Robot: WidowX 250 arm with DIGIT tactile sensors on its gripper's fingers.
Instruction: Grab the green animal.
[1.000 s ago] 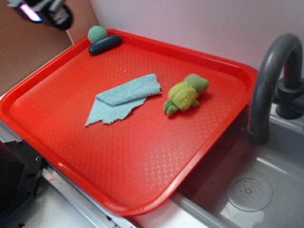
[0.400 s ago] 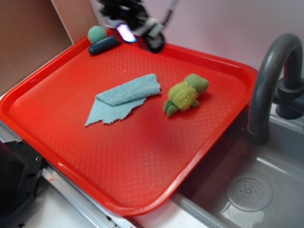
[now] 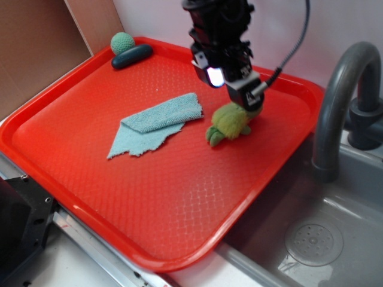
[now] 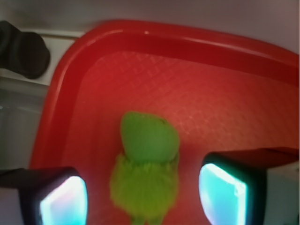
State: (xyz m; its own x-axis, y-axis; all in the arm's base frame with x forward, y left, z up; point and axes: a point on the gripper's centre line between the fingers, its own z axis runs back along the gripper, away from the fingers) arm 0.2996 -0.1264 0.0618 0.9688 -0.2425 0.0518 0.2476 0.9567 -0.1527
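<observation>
A fuzzy yellow-green plush animal with a darker olive head [image 3: 230, 121] lies toward the far right of a red textured plastic tray [image 3: 149, 197], as the black robot gripper [image 4: 143, 197] hangs directly over it. Its two fingers [image 4: 220, 190] are spread wide, one on each side of the toy's body, apparently lined up to close on it. A folded light-teal cloth [image 3: 157, 122] lies just beside the toy.
</observation>
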